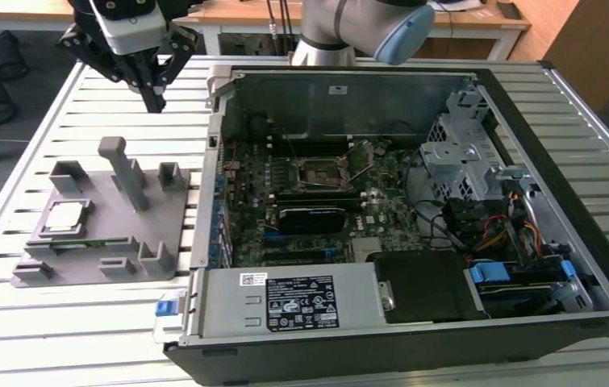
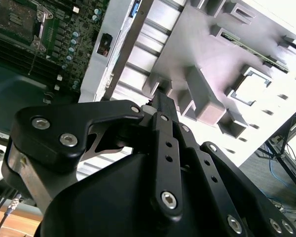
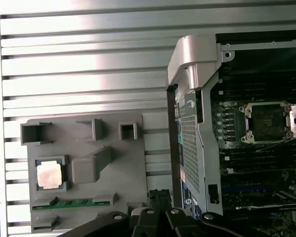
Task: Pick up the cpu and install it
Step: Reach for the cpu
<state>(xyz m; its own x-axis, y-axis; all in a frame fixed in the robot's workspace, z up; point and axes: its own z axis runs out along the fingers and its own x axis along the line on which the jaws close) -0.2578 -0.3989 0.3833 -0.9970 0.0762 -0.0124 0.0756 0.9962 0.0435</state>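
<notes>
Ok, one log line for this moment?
tool: shut, empty, over table | cpu: in grey holder | socket: no cpu | install: not done

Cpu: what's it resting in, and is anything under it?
The cpu lies flat in a square pocket of the grey holder, beside the green memory stick. Beneath it is hidden.

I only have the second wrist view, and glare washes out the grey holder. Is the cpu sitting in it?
Observer: Yes. In the first wrist view the cpu lies flat in a square pocket of the grey holder, silvery top up.
Operator: Where is the claw relative to it?
Observer: In the exterior view the claw hangs above the slatted table, clear of the holder and apart from the cpu.
Operator: Is the motherboard socket free?
Observer: In the exterior view the socket looks dark in the centre, with no chip in it.
</notes>
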